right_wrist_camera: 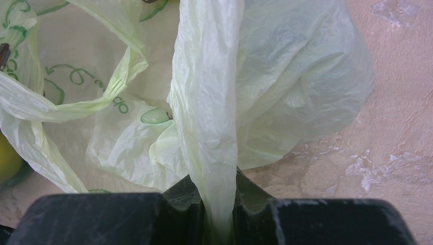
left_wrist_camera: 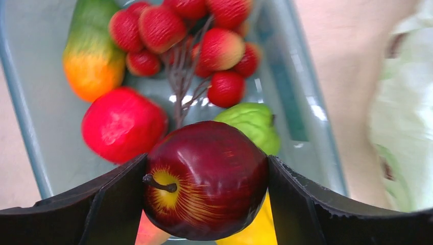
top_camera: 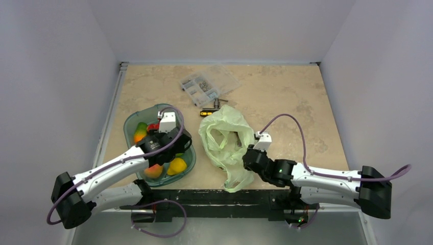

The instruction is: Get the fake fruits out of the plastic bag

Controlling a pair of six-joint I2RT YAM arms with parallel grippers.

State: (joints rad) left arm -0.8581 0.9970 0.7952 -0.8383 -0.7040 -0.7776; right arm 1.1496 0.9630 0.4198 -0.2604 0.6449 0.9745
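Overhead, the left hand (left_wrist_camera: 204, 204) hangs above the teal tray (top_camera: 130, 120), its two black fingers (left_wrist_camera: 117, 199) pressed against either side of the dark red fruit (left_wrist_camera: 214, 168), which it grips with the stem end turned toward the camera. Below the fruit the tray is crowded: a strawberry cluster (left_wrist_camera: 204, 41) lies along the far wall, an orange-green fruit (left_wrist_camera: 92, 51) fills the far left corner, a bright red fruit (left_wrist_camera: 122, 122) lies to the left, and a green piece (left_wrist_camera: 253, 122) sits just behind the gripped fruit. A yellow fruit (top_camera: 177, 166) lies at the near rim.

The plastic bag (top_camera: 224, 132) lies crumpled on the table (top_camera: 286, 102), just right of the tray with a narrow strip of bare top between them. Its mouth gapes upward and something dark shows inside. The right hand (right_wrist_camera: 219, 214) is closed on a twisted fold at the bag's right edge, the film rising straight up out of the pinch.

Behind the bag, a small black-and-yellow tool (top_camera: 212, 109) nearly touches its far edge, and a clear parts box (top_camera: 208, 84) sits beyond. The right half of the table lies bare up to the wall.
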